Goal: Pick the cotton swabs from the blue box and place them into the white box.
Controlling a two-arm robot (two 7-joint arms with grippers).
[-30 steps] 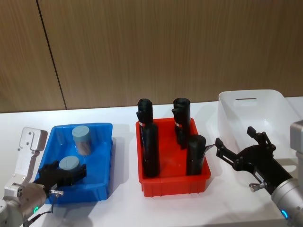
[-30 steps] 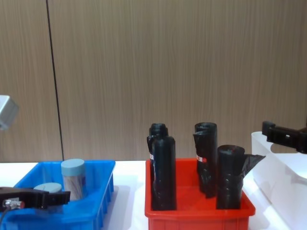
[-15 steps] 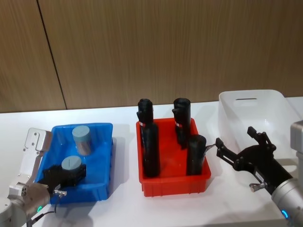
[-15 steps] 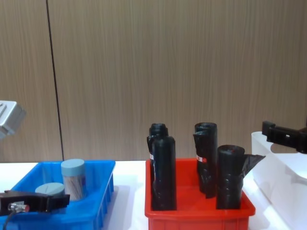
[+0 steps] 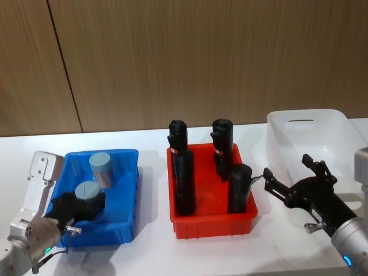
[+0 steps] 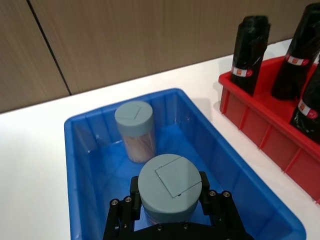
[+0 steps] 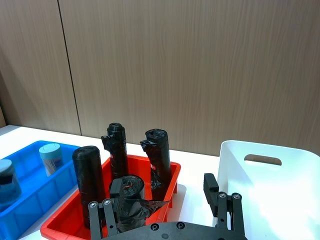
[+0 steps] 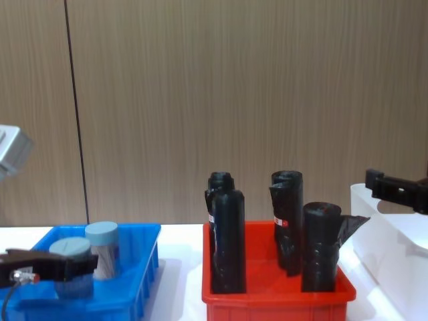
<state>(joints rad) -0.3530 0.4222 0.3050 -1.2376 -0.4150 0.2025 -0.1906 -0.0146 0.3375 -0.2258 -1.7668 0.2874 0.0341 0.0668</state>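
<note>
Wood-panelled wall (image 5: pixel 201 57) rises behind a white table (image 5: pixel 150 253). Two jars of cotton swabs are inside the blue box (image 5: pixel 115 153), which sits toward the table's left edge. The nearer jar (image 6: pixel 169 187) is upright near the box's front wall, with the left gripper (image 5: pixel 84 202) around it. The black fingers (image 6: pixel 205 186) press against opposite sides of the jar just under its pale lid. From the chest view the jar may be raised a little off the box floor, but its base is hidden behind the box wall. The second jar (image 5: pixel 100 167) stands upright and free, just behind the first and closer to the box's far wall. A red bin (image 5: pixel 213 221) at the table's middle holds four upright black rolls (image 5: pixel 183 181). The white box (image 5: pixel 330 141) stands toward the table's right edge. The right gripper (image 5: pixel 285 165) hangs with its fingers spread wide and holding nothing, over the table between the red bin's front right corner and the white box.
</note>
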